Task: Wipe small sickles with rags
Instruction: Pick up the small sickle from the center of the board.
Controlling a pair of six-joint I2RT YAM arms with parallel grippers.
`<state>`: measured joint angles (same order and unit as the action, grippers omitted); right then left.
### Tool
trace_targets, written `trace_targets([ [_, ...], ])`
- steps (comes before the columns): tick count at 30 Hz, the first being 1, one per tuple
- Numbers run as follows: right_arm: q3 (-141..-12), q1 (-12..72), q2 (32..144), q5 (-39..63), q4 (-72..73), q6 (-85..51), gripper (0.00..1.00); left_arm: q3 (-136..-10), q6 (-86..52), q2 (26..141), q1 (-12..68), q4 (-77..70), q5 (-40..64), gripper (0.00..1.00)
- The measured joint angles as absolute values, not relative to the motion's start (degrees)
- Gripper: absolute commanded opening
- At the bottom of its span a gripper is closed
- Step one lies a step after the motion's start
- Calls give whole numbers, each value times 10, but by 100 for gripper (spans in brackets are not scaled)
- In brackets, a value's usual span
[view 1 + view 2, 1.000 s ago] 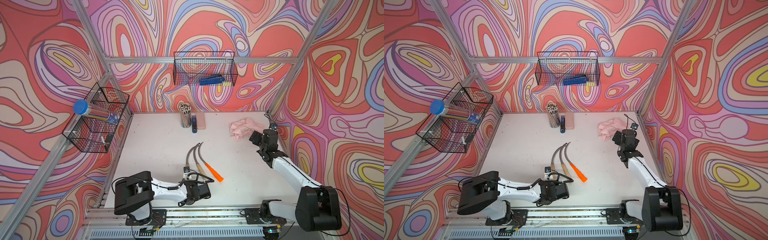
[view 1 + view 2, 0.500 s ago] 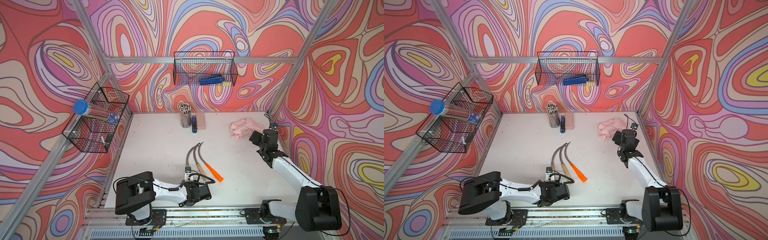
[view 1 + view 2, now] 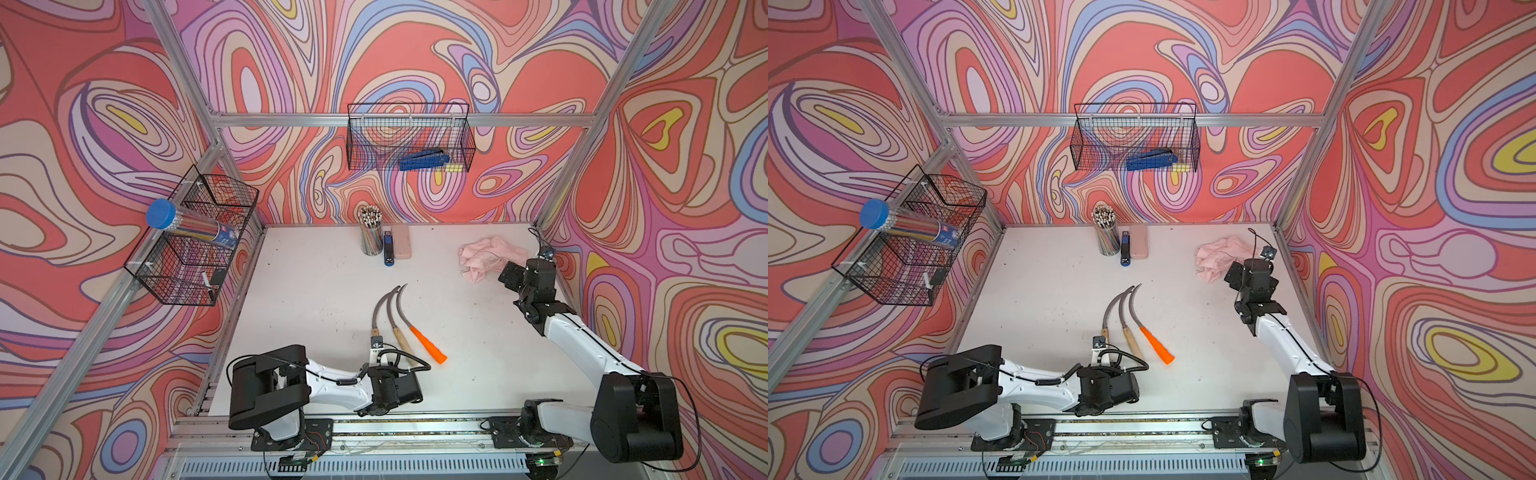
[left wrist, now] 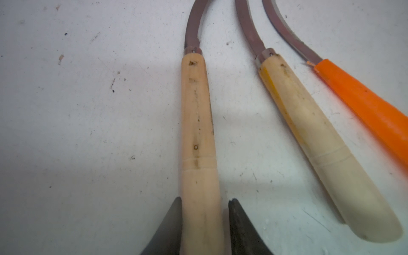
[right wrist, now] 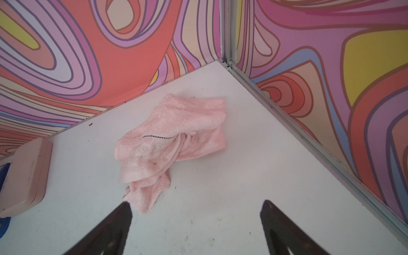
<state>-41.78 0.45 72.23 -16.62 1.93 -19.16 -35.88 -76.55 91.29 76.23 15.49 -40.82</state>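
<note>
Three small sickles lie side by side mid-table, blades curving away. The left one has a pale wooden handle (image 4: 197, 123) and a grey blade (image 3: 379, 309). Beside it lie a second wooden-handled one (image 4: 309, 132) and an orange-handled one (image 3: 428, 347). My left gripper (image 4: 204, 199) is part open around the butt end of the left sickle's handle, low on the table. The pink rag (image 5: 176, 130) lies crumpled near the back right corner (image 3: 482, 257). My right gripper (image 5: 197, 201) hovers open just short of it, one fingertip beside the rag's near corner, with bare table between the fingers.
A pencil cup (image 3: 371, 237), a blue stapler (image 3: 387, 249) and a smooth pink case (image 3: 401, 247) stand at the back middle. Wire baskets hang on the back wall (image 3: 409, 137) and the left wall (image 3: 195, 237). The right wall's frame rail (image 5: 287, 114) runs close beside the rag.
My left gripper's jaws have narrowed around the left sickle's wooden handle. The right arm and the rag have not visibly moved.
</note>
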Motion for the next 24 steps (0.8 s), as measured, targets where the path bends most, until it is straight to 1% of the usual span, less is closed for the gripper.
trace_targets([
  [8, -418, 4, 722, -166, 19, -192, 93, -359, -781, 915, 765, 155, -414, 34],
  [14, -418, 4, 722, -166, 19, -192, 93, -358, -804, 915, 765, 165, -418, 29],
  [22, -418, 4, 721, -166, 19, -192, 93, -356, -806, 915, 765, 165, -423, 28],
  [24, -418, 4, 721, -166, 19, -192, 93, -356, -806, 915, 765, 165, -423, 24],
])
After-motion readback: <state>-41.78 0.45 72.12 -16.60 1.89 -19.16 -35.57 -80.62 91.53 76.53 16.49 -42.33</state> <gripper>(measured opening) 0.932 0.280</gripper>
